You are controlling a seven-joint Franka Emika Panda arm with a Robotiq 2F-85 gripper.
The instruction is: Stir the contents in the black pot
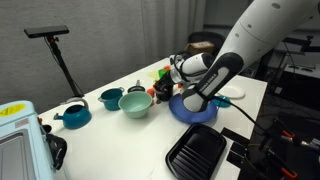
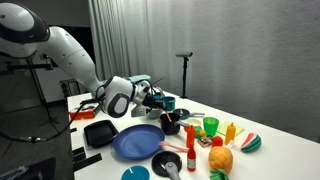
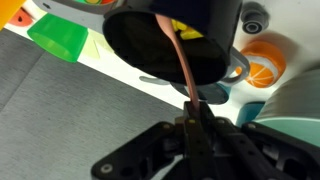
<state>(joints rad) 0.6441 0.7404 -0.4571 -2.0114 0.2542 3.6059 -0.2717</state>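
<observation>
**A:** Black pot point(image 3: 165, 50), position?

**B:** On the white table point(image 1: 110, 145), directly in front of the wrist camera and filling the top middle of the wrist view. Something yellow point(image 3: 186, 30) lies inside it. In both exterior views it sits past the far edge of the blue plate point(image 2: 135, 145), mostly hidden by the gripper only in the first.

**A:** Fingers?

**B:** The gripper point(image 3: 194, 120) is pinched narrow on a thin brown stick point(image 3: 180, 70). The stick runs from the fingertips over the rim and into the pot. Cannot tell whether its end touches the bottom.

**A:** Arm pose?

**B:** The arm point(image 1: 265, 30) comes in high, and the forearm slopes down across the blue plate. The wrist is bent so that the gripper reaches over the pot.

**A:** Surroundings?

**B:** In the wrist view a green piece point(image 3: 58, 38) lies to one side of the pot and an orange slice point(image 3: 262, 68) to the other. The black grill pan point(image 1: 195, 152) sits at the table edge, just beside the blue plate. A teal bowl point(image 1: 135, 103) stands near the plate, with a teal pot point(image 1: 110, 98) next to it. A toaster point(image 1: 20, 140) is at the table corner, well apart.
</observation>
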